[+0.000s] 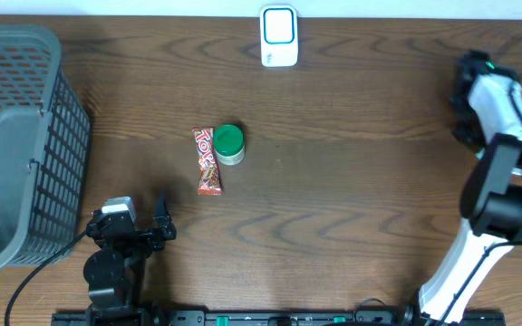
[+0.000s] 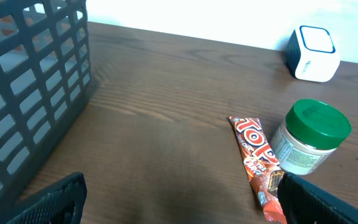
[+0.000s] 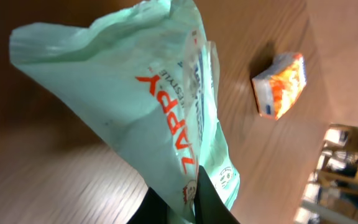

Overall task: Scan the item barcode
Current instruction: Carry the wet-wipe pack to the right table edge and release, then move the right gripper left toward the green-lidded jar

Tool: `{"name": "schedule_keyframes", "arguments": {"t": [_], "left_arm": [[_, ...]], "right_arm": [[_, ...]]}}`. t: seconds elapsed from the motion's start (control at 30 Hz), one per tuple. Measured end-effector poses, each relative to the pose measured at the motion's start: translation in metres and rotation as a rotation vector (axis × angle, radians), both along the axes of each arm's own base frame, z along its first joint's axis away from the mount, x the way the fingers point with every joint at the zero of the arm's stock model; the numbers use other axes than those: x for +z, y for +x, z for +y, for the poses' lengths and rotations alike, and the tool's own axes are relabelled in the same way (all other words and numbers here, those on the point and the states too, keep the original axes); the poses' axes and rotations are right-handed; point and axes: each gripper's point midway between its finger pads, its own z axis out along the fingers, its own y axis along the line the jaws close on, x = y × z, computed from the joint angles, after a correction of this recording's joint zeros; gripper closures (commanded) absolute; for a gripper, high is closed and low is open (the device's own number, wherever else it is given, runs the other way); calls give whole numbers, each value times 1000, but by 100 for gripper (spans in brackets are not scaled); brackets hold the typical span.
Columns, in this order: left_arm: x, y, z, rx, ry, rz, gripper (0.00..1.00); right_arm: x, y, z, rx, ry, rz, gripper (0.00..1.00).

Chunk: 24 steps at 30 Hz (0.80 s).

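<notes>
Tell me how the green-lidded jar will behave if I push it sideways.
The jar stands upright and looks squat, so it should probably slide rather than tip. Its round body would likely roll if knocked over. The candy bar lies right beside it, so a push that way may shove the bar along.

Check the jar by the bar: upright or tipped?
Upright. The jar stands on its base, green lid facing up, beside the bar.

- Left arm (image 1: 116, 249), near left: black, boxy joints, a pale grey block on top.
- Black cable (image 1: 34, 272) trails from it leftward.
- Right arm (image 1: 501, 181): white shells, black joints, small green light (image 1: 489, 63).
</notes>
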Motion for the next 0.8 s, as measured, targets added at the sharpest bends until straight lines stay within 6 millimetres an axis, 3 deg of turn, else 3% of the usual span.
{"name": "schedule_keyframes", "arguments": {"t": [0.1, 0.13, 0.2, 0.23, 0.37, 0.43, 0.53, 0.6, 0.67, 0.73, 0.8], "left_arm": [[0, 0, 0, 0, 0, 0, 2], [0, 0, 0, 0, 0, 0, 2], [0, 0, 0, 0, 0, 0, 2], [0, 0, 0, 0, 0, 0, 2], [0, 0, 0, 0, 0, 0, 2], [0, 0, 0, 0, 0, 0, 2], [0, 0, 0, 0, 0, 0, 2], [0, 0, 0, 0, 0, 0, 2], [0, 0, 0, 0, 0, 0, 2], [0, 0, 0, 0, 0, 0, 2], [0, 0, 0, 0, 0, 0, 2]], "right_arm": [[-14, -24, -25, -72, 4, 8, 98], [-17, -32, -33, -98, 5, 12, 80], [-18, -44, -46, -137, 6, 18, 11], [-17, -49, -50, -149, 5, 24, 1], [-6, -50, -57, -146, 25, 41, 1], [4, -36, -54, -121, 60, 9, 1], [24, 4, -33, -51, 181, -112, 1], [40, 29, -10, 18, 285, -198, 1], [57, 58, 29, 114, 426, -299, 1], [77, 83, 87, 234, 624, -399, 1], [95, 96, 151, 349, 833, -455, 1]]}}
